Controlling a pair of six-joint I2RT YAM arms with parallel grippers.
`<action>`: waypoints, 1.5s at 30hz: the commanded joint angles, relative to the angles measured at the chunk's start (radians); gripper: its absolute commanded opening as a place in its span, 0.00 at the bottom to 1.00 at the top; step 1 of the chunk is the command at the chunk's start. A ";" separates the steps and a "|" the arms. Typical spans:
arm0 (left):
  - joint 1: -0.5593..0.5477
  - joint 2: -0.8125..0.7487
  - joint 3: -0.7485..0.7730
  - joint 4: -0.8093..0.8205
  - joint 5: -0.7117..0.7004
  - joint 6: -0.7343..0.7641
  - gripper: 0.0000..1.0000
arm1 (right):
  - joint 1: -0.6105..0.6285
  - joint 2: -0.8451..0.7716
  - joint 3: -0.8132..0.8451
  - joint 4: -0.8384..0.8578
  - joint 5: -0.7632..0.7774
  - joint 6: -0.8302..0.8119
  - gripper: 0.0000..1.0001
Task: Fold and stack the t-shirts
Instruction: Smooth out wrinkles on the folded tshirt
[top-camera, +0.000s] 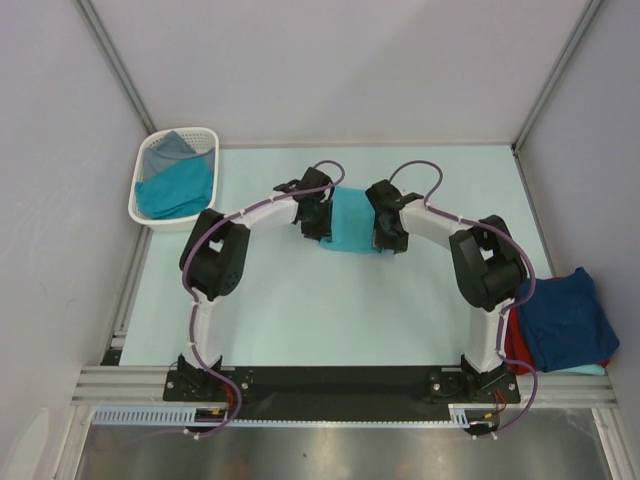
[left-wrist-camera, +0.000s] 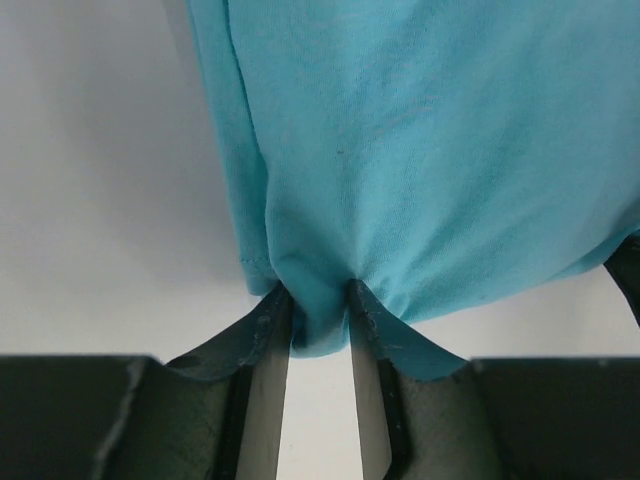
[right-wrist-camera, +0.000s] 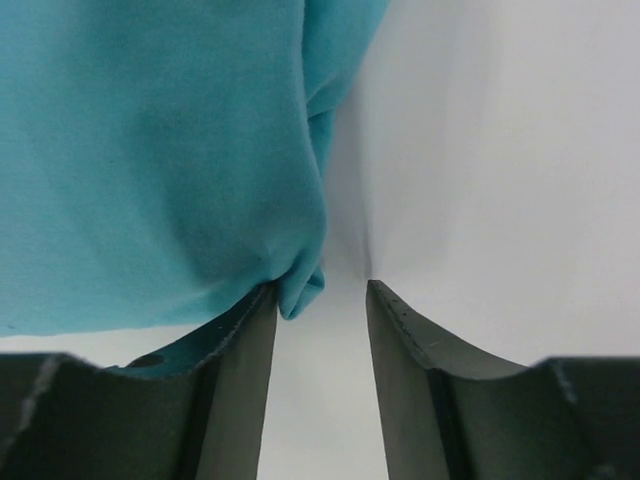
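Observation:
A teal t-shirt (top-camera: 351, 222) lies folded into a rough square at the middle of the table, between both arms. My left gripper (top-camera: 318, 222) is at its left edge. In the left wrist view a bunched fold of the teal t-shirt (left-wrist-camera: 420, 150) fills the gap between the fingertips, so the left gripper (left-wrist-camera: 320, 298) is closing on it. My right gripper (top-camera: 384, 230) is at the shirt's right edge. In the right wrist view the right gripper (right-wrist-camera: 320, 286) stands open, and a corner of the teal t-shirt (right-wrist-camera: 150, 160) only touches its left finger (right-wrist-camera: 255, 340).
A white slotted basket (top-camera: 145, 212) at the back left holds a teal and a grey shirt. A navy blue shirt (top-camera: 562, 318) lies on a red one (top-camera: 513, 346) at the table's right edge. Grey walls stand on three sides.

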 joint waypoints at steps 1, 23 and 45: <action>-0.004 -0.008 0.037 -0.012 -0.002 -0.001 0.27 | -0.006 0.028 0.025 0.012 -0.009 -0.001 0.42; -0.141 -0.229 -0.256 -0.039 0.004 -0.033 0.08 | 0.133 -0.188 -0.234 -0.057 -0.027 0.130 0.00; -0.294 -0.462 -0.528 -0.150 -0.024 -0.034 0.09 | 0.383 -0.355 -0.392 -0.205 -0.032 0.305 0.00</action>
